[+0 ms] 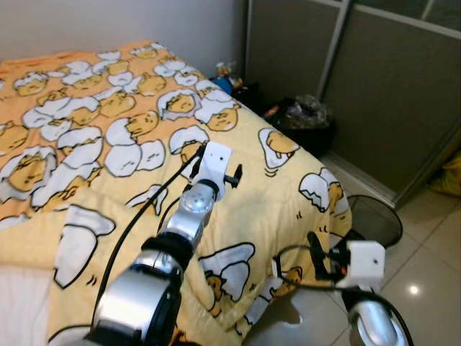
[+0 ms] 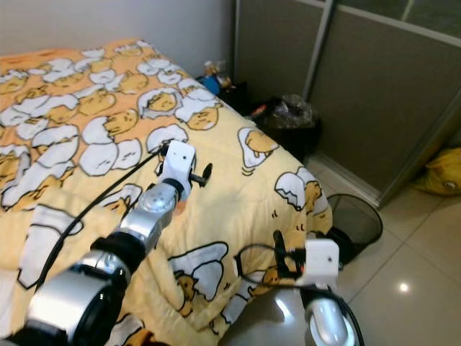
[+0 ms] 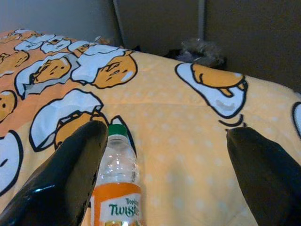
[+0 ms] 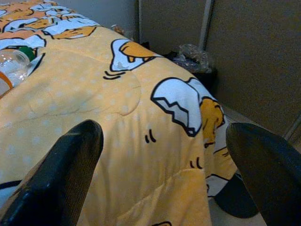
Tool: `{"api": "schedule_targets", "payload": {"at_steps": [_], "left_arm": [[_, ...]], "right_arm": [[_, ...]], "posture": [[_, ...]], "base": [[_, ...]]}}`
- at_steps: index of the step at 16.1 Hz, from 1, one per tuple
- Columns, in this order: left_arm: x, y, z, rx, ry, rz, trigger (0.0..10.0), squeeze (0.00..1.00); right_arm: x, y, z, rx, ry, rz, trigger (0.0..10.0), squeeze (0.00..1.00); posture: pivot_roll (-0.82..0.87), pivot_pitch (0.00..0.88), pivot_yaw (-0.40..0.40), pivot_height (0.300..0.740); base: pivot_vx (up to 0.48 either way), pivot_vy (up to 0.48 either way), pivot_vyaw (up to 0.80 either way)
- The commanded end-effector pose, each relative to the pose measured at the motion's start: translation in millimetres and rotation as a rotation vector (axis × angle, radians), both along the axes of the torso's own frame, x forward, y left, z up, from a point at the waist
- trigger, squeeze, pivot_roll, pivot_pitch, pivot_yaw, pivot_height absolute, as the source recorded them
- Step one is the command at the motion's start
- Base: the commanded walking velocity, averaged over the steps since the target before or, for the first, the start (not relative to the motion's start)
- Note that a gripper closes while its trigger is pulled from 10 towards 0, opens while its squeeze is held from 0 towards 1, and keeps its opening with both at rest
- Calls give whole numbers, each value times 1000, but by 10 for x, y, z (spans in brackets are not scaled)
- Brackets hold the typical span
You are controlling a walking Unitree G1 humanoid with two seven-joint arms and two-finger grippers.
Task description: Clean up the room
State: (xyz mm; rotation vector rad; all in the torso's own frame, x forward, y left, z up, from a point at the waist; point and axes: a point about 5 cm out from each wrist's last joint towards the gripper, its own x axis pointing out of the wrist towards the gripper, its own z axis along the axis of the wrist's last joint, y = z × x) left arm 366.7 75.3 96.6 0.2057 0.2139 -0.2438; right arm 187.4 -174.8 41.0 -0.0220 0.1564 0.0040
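Left wrist view is showing the left gripper (image 3: 164,174) spreading wide over a bottle (image 3: 117,188) lying on the bed (image 1: 288,187), gripping nothing, while the right gripper (image 4: 169,169) is gaping empty near the edge.

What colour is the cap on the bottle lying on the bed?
Green, clearest in the left wrist view: bottle cap.

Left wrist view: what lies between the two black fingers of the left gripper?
A clear plastic bottle with a green cap and orange label lies on the yellow blanket, close against one finger; the rest of the gap is bare blanket.
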Motion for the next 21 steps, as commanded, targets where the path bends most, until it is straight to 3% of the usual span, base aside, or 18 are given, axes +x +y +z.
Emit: {"api": "schedule_targets", "payload": {"at_steps": [1,4,7,8,12,14,16,19,21], "left_arm": [[63,113,40,5,14,79,10000,1000],[123,349,52,-8,56,215,10000,1000],[76,309,-41,-16,100,175,10000,1000],[43,323,-105,7,120,180,10000,0],[-16,424,-217,38,150,227,10000,0],[-6,667,-180,170,72,357,10000,0],[21,802,-86,223,-14,446,10000,0],[-74,846,-253,270,56,444,10000,0],[-131,779,-375,245,139,381,10000,0]], "right_arm": [[-32,63,83,-10,-24,34,10000,0],[-443,71,162,-29,24,31,10000,0],[-636,78,212,-35,56,34,10000,0],[-704,85,243,-34,70,33,10000,0],[-946,158,350,-26,124,48,10000,0],[-1068,201,402,-18,155,55,10000,0],[-1148,223,430,-18,175,55,10000,0],[-1173,234,429,-22,195,60,10000,0],[-1149,215,423,-25,200,61,10000,0]], "posture": [[-110,0,35,732],[-208,23,37,732],[-249,91,31,732],[-259,116,29,732],[-285,201,8,732],[-306,239,2,732],[-315,247,1,732],[-314,243,2,732],[-307,237,-3,732]], "base": [[0,0,0],[0,0,0],[0,0,0],[0,0,0],[0,0,0],[0,0,0],[0,0,0],[0,0,0],[0,0,0]]}}
